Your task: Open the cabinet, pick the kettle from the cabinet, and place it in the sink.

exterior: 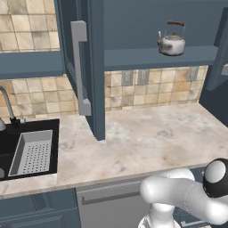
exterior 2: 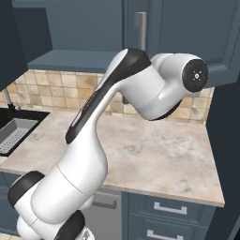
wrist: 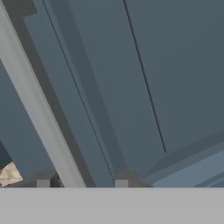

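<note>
- In the left base view, you have the cabinet (exterior: 95, 67) with its left door swung out edge-on, and the kettle (exterior: 171, 40) upright on the open shelf. The sink (exterior: 26, 149) lies at far left, well apart from it.
- In the right base view, your arm crosses the counter (exterior 2: 154, 154) towards the cabinet.
- In the hand view, your gripper (wrist: 82, 183) has its tips spread either side of the grey bar handle (wrist: 39, 109), not pinching it.

Beige tiled backsplash (exterior: 147, 91), pale marble counter (exterior: 147, 138), blue drawers (exterior 2: 168, 211) below, steel dishwasher front (exterior: 111, 205)
</note>
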